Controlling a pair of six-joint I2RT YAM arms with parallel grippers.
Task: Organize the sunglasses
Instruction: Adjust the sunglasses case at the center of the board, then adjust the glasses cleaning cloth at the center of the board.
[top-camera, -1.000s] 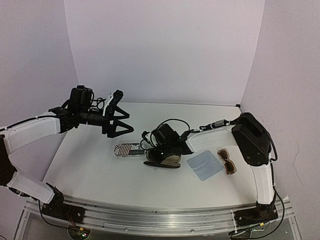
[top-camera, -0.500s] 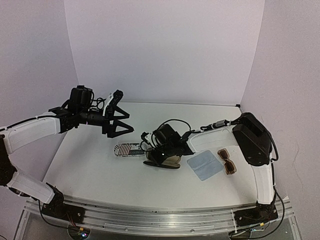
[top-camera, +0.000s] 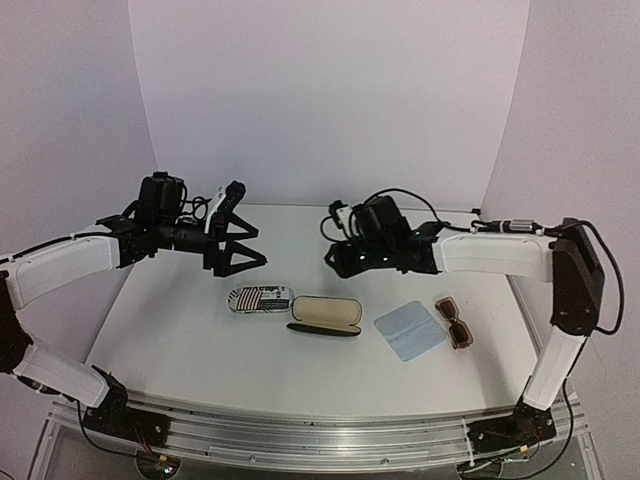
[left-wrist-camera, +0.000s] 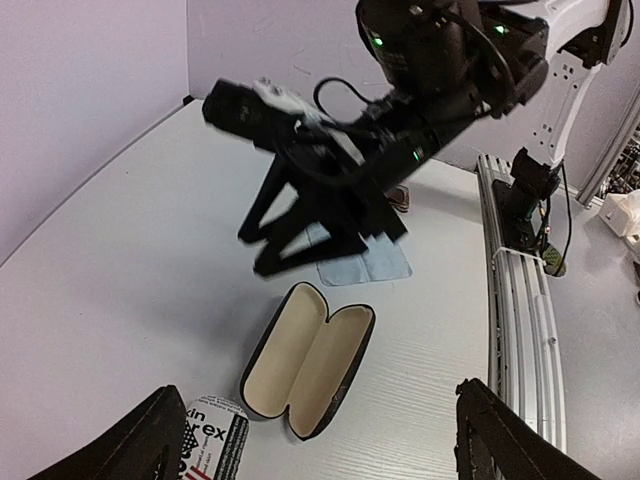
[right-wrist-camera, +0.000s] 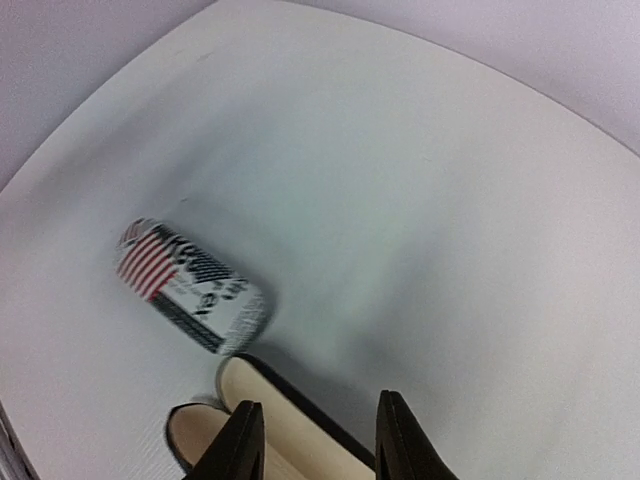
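Black left hand gapes wide, empty; right hand hovers part-open, empty.

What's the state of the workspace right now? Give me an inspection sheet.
Surface: white table, flat and matte.
Job's things: brown sunglasses lie at the right, next to the cloth; white pair not seen in any view.
Clutter: open case, beige lining up, nothing in it; striped case shut, just left of it; cloth, light blue, lies flat.
Grippers: left gripper open, empty, above the table; right gripper open, empty, above the table.
Cables: black cable loops over the right wrist, off the table.
Surroundings: plain walls on three sides; grey floor and a white box seen beyond the metal rail.
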